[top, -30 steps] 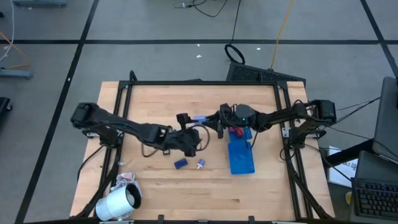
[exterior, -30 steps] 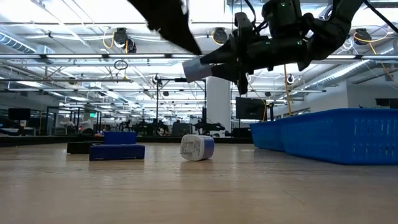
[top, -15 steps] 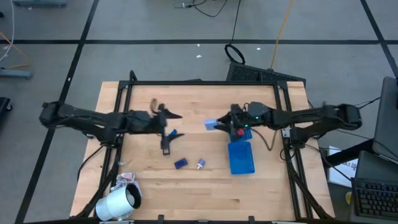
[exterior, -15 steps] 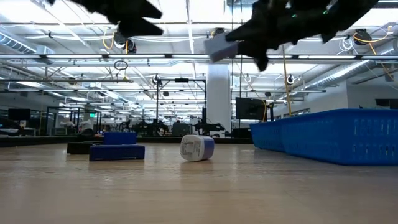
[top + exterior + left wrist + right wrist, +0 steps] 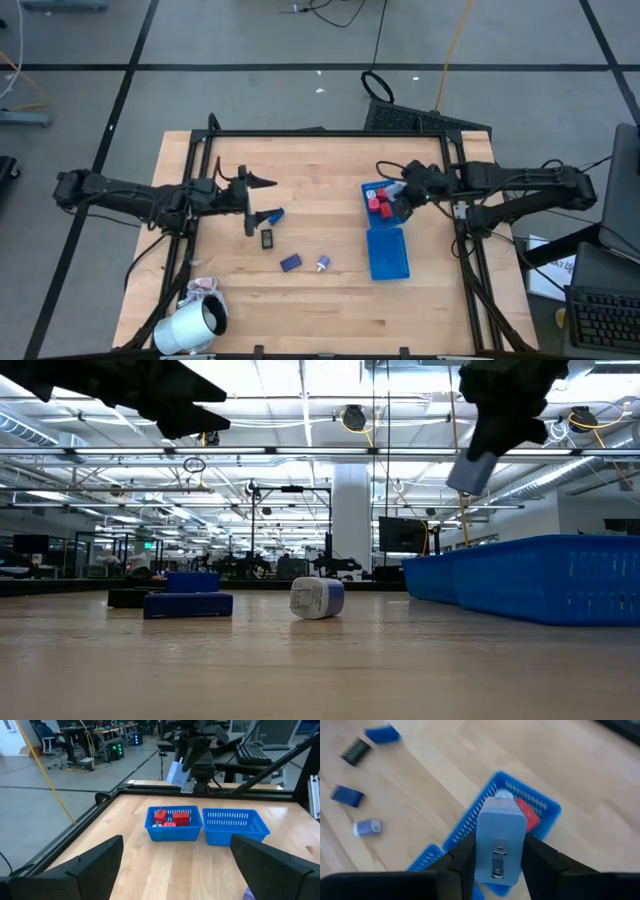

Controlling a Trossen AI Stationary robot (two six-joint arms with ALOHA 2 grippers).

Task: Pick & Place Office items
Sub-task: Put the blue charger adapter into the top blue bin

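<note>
While the left gripper [image 5: 262, 197] waits well away from the tray [image 5: 388, 254], fingers apparently spread, the right gripper [image 5: 496, 851] pinches a light blue block [image 5: 500, 845] above the tray's far compartment beside red blocks [image 5: 378, 205].

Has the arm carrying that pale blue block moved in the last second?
Yes. The right gripper, shut on the light blue block, has shifted right from mid-table to above the blue tray.

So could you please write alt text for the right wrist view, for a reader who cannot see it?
The right gripper holds a light blue block upright between its dark fingers, above a blue tray with a red block inside. On the wooden table beyond lie two dark blue blocks, a black piece and a pale blue piece.
</note>
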